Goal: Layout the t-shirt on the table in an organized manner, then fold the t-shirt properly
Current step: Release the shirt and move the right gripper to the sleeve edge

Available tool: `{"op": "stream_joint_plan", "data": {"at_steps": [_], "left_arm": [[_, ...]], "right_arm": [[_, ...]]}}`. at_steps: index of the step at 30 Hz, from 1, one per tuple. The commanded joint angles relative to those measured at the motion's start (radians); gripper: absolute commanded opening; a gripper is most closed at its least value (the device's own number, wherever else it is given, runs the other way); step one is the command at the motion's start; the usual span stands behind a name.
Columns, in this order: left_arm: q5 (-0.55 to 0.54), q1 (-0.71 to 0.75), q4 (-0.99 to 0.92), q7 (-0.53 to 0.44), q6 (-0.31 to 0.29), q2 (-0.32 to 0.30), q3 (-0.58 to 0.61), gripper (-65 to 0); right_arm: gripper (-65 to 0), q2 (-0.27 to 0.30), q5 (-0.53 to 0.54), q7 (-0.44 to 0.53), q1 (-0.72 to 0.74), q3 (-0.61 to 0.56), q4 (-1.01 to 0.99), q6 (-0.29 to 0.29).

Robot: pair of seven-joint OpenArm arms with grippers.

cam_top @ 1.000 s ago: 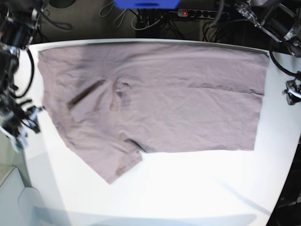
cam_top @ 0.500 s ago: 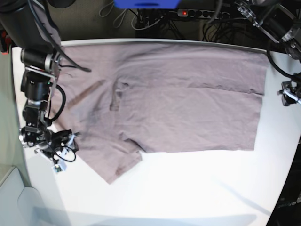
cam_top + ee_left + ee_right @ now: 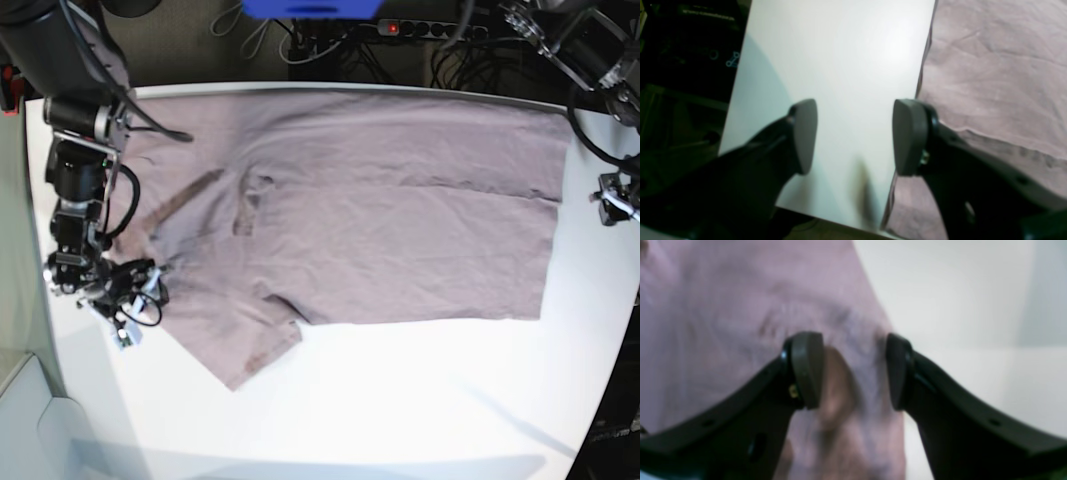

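Spreading apart, the right gripper's (image 3: 853, 371) dark padded fingers (image 3: 806, 370) stood open with nothing clamped between them, poised over the slanting edge of the dusty mauve-pink cloth t-shirt (image 3: 740, 323); the blur left it unclear whether the pads touched the cloth. In the base view that gripper (image 3: 135, 295) sat low at the shirt's (image 3: 350, 220) sleeve-side edge, near the table's left edge, its black arm (image 3: 80, 150) rising toward the far left corner.

The left gripper's (image 3: 853, 136) grey fingers (image 3: 805, 135) were likewise parted and held nothing. One pad hung over bare white smooth tabletop (image 3: 840, 66), the other just at the boundary where the shirt's (image 3: 1000, 66) straight edge lay on the table. In the base view this gripper (image 3: 612, 200) showed only partly at the table's right edge, beside the shirt's hem end.

The shirt lay spread flat and wrinkled along the far edge of the table (image 3: 420, 400), reaching almost from the left edge to the right, one sleeve pointing toward the near left corner. The near half of the table lay white.
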Motion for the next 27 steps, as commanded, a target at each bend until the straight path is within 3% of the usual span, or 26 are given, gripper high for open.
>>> {"op": "stream_joint_plan", "data": {"at_steps": [1, 6, 18, 21, 27], "left_arm": [[-0.012, -0.016, 0.014, -0.02, 0.002, -0.018, 0.0, -29.9], [-0.012, -0.016, 0.014, -0.02, 0.002, -0.018, 0.0, -29.9], [-0.012, -0.015, 0.014, -0.02, 0.002, -0.02, 0.0, -29.9], [-0.012, -0.015, 0.014, -0.02, 0.002, -0.02, 0.0, -29.9], [-0.012, -0.018, 0.012, -0.02, 0.002, -0.02, 0.002, -29.9]], "right_arm": [[-34.8, 0.011, 0.011, 0.026, 0.038, 0.003, 0.016, -0.004], [-34.8, 0.013, 0.013, 0.028, 0.036, 0.003, 0.016, -0.004], [-34.8, 0.008, 0.013, 0.06, 0.016, 0.003, 0.016, -0.132], [-35.3, 0.006, 0.013, 0.06, 0.015, 0.003, 0.015, -0.136], [-48.3, 0.006, 0.013, 0.06, 0.015, 0.003, 0.015, -0.142]]}}
